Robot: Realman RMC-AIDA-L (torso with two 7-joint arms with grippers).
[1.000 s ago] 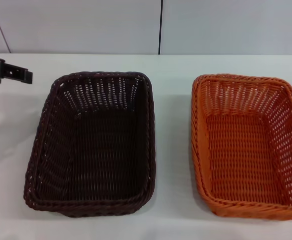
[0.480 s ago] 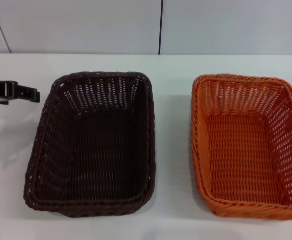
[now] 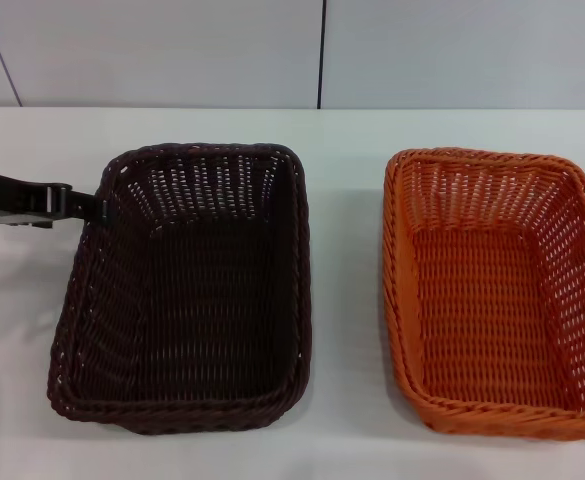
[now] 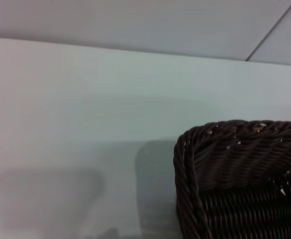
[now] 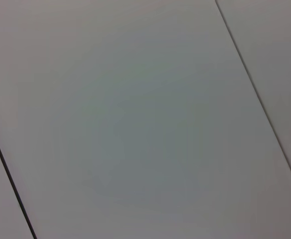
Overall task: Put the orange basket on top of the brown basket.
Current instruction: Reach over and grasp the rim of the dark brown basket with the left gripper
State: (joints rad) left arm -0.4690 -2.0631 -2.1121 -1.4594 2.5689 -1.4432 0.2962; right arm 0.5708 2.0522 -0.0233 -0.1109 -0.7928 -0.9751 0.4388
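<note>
Left claw (image 3: 90, 207) reaches in from the counter's (image 3: 342, 200) left edge, hovering above the brown basket's (image 3: 187, 290) left rim; its opening cannot be told. Well apart, the orange basket (image 3: 497, 290) sits at the counter's right edge.

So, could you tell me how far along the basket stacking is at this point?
Nothing is stacked yet: the bright orange woven wicker basket sits on the white table, apart from the dark brown woven wicker basket. In hand: the left end effector is at the brown basket's left rim. The right arm is out of view. Lifting and placing the orange basket remain.
</note>
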